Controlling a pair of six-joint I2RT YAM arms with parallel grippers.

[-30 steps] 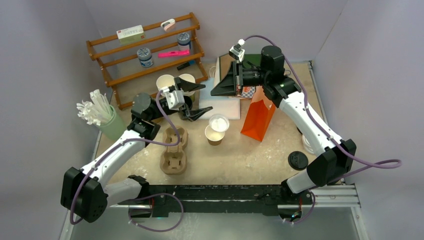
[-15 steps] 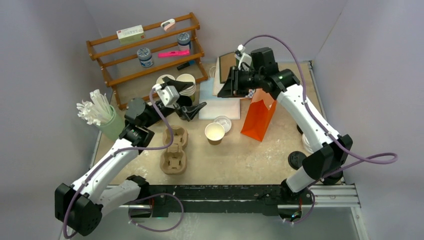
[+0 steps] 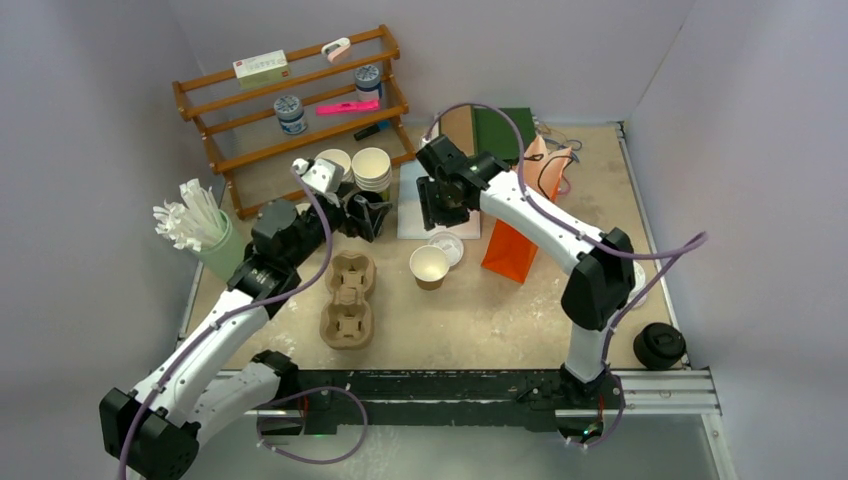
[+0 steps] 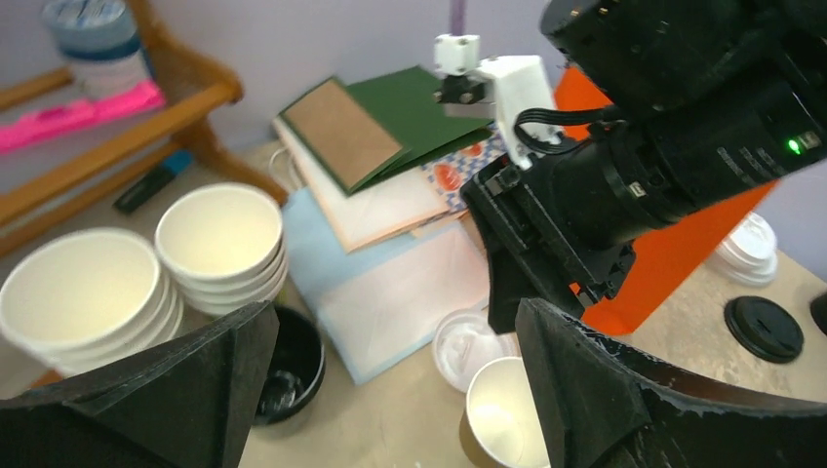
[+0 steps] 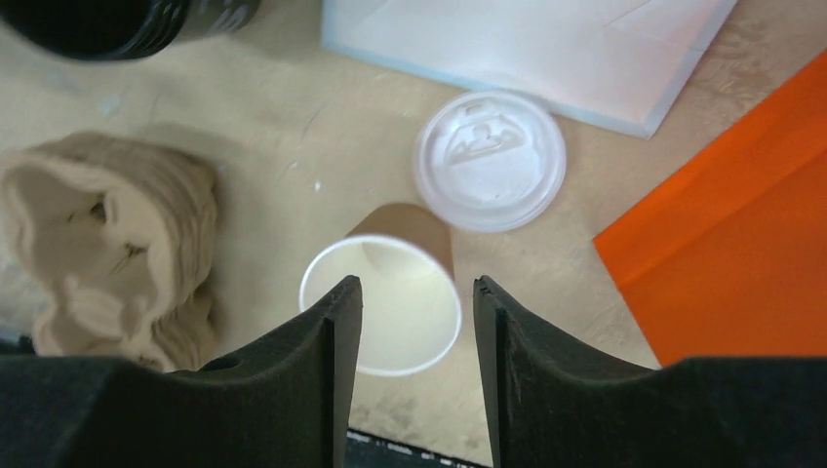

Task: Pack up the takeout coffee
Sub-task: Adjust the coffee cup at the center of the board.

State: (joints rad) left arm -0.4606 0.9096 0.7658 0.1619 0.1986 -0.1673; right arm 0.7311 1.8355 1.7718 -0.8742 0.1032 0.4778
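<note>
Kraft-brown cup point(image 3: 429, 266) stands open on the surface point(image 3: 500, 320) between cardboard tray point(image 3: 348, 300) and orange bag point(image 3: 512, 245), white lid point(image 3: 446, 247) flat beside it, embossing unreadable; left fingers point(image 4: 146, 409) spread wide, right fingers point(image 5: 293, 390) parted, both empty.

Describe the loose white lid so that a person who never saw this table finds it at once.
Start at the upright orange paper bag. Left of it stands an open brown cup, and the white lid lies flat between this cup and the pale blue sheet. It lies alone, while the other white lids are stacked beyond the bag.
</note>
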